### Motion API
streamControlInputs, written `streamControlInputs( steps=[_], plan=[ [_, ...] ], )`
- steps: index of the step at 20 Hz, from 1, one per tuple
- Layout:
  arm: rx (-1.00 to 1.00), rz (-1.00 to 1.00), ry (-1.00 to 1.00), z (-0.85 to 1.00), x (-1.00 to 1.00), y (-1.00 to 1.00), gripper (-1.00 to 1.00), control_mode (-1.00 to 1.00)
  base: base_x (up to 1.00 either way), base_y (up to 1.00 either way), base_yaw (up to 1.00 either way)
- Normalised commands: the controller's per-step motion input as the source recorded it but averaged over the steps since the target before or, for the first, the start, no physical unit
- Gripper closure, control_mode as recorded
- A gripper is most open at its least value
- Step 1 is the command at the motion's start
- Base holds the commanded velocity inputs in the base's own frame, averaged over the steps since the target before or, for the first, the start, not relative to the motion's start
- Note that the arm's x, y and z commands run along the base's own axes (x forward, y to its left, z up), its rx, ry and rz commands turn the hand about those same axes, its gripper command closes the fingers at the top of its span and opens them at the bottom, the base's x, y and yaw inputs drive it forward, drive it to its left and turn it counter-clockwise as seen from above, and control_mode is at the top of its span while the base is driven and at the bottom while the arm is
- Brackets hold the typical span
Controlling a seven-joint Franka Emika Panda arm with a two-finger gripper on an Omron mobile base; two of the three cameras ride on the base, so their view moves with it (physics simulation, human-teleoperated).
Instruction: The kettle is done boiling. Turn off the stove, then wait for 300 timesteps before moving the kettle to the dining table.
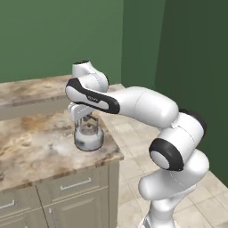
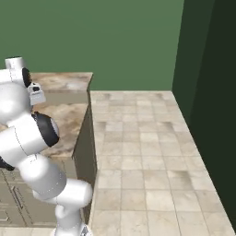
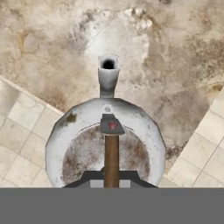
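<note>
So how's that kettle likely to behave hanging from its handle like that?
The kettle looks like rigid metal. Gripped by the thin handle, it may swing or tilt toward its spout. It hangs near the counter corner, so a slip could drop it.

- The small squat silvery metal kettle (image 1: 89,137) hangs just above the lower beige-brown veined marble island top (image 1: 40,147), near its right corner.
- The raised marble slab (image 1: 31,89) lies behind it.
- The two-finger gripper (image 1: 83,116) is directly above the kettle.

We see our arm (image 1: 147,107) built of glossy white rounded shells with black bands at the joints; one long black strip bears small pale lettering, and a boxy pale grey hand (image 1: 79,110) ends it.
</note>
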Motion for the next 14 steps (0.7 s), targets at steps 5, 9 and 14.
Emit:
streamControlInputs(
  steps=[5,9,14],
  plan=[
    [0.0,0.0,0.0,0.0,0.0,0.0,1.0,1.0,0.0,-0.94,0.0],
    [0.0,0.0,0.0,0.0,0.0,0.0,1.0,1.0,0.0,-0.93,0.01],
    [0.0,0.0,0.0,0.0,0.0,0.0,1.0,1.0,0.05,-0.89,0.06]
  ],
)
